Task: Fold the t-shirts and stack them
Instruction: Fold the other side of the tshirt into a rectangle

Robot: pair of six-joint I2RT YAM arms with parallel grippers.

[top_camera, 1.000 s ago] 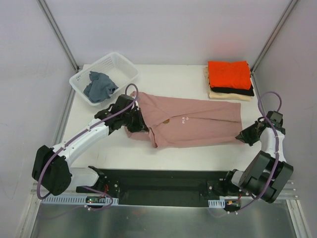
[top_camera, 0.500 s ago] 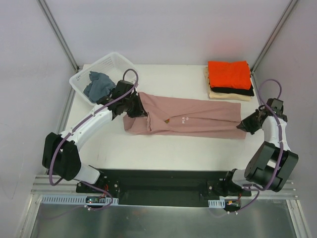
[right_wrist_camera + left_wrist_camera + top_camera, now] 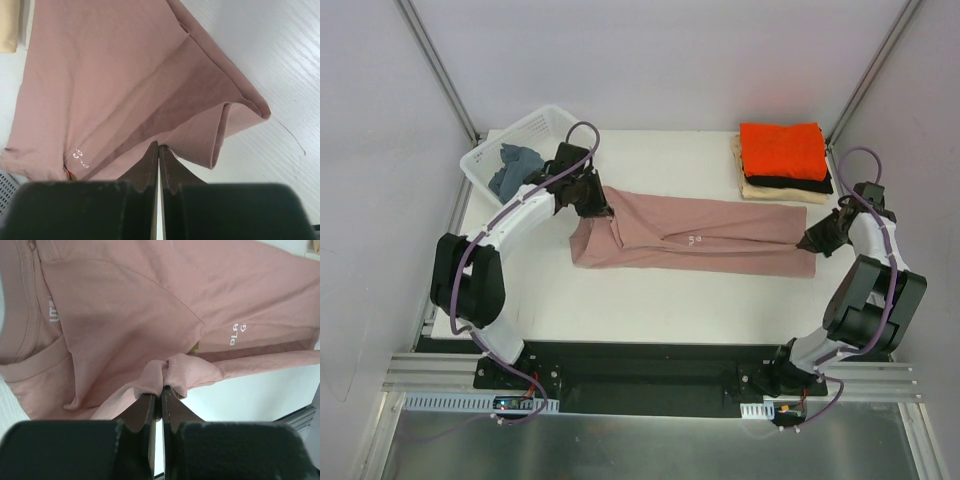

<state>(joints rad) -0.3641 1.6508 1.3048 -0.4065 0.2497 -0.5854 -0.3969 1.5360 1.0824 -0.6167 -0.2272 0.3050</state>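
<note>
Both arms reach farther from their bases than a second ago, and the near edge of the pink shirt [image 3: 690,235] has gone with them, so the cloth that spread toward the bases is now a narrower band lying left to right across the middle of the table [image 3: 670,300]. The left gripper [image 3: 603,208] is at the shirt's left end, just beside the basket [image 3: 560,125], and its wrist view shows the fingers pressed together on a small bunched fold of pink hem [image 3: 167,372]. The right gripper [image 3: 810,240] is at the shirt's right end, and its wrist view shows the fingers likewise pinched tight on a doubled edge of the pink cloth [image 3: 110,75]. A white print [image 3: 695,239] faces up near the middle of the shirt. At the far right corner sits a folded stack, close beside the pink shirt: orange shirt [image 3: 782,148] on top, black shirt [image 3: 790,183] under it, cream shirt [image 3: 770,193] at the bottom. A crumpled grey cloth [image 3: 515,165] lies in the basket.
</note>
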